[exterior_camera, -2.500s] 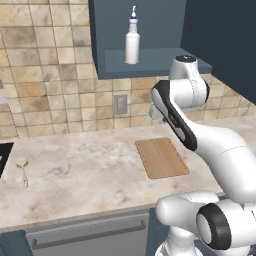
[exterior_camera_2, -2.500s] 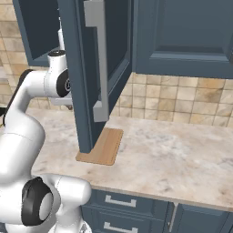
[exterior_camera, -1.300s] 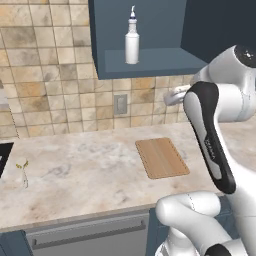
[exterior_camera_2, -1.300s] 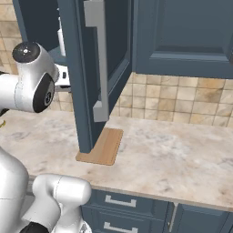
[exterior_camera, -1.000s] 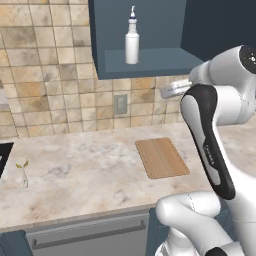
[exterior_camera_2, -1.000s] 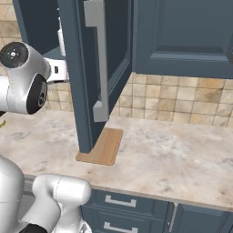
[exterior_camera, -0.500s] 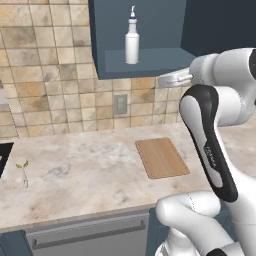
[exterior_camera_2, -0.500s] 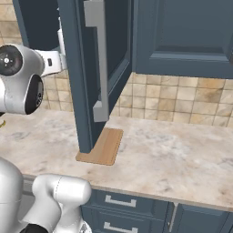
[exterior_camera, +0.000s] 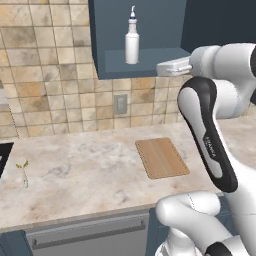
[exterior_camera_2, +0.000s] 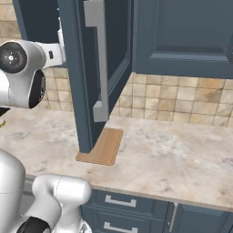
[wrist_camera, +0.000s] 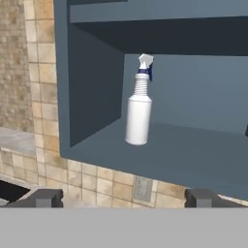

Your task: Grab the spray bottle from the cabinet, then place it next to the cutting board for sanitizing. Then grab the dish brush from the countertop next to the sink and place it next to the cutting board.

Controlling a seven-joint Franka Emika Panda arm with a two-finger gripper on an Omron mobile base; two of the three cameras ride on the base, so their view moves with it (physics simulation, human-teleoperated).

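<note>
The white spray bottle (exterior_camera: 132, 42) (wrist_camera: 139, 109) stands upright on the shelf of the open slate-blue cabinet (exterior_camera: 98, 45) (wrist_camera: 89, 97). My gripper (exterior_camera: 160, 67) (wrist_camera: 123, 198) hangs open and empty at shelf height, a short way to the bottle's right and in front of the opening, pointing at it. The wooden cutting board (exterior_camera: 161, 157) (exterior_camera_2: 102, 146) lies flat on the marbled countertop (exterior_camera: 85, 170) (exterior_camera_2: 182, 154) below. A slender dish brush (exterior_camera: 22, 172) with a pale yellow head stands far left, by the sink's black edge (exterior_camera: 2, 155).
The cabinet's open door (exterior_camera_2: 84, 82) with its long grey handle (exterior_camera_2: 99, 59) hangs out over the counter, just right of my hand. A wall outlet (exterior_camera: 120, 105) sits in the tiled backsplash. Blue base drawers (exterior_camera_2: 118, 207) run under the counter.
My arm has lifted and the hand has risen from backsplash height to the cabinet shelf's level, turning toward the bottle. The jaws stay open. Bottle and board have not moved.
</note>
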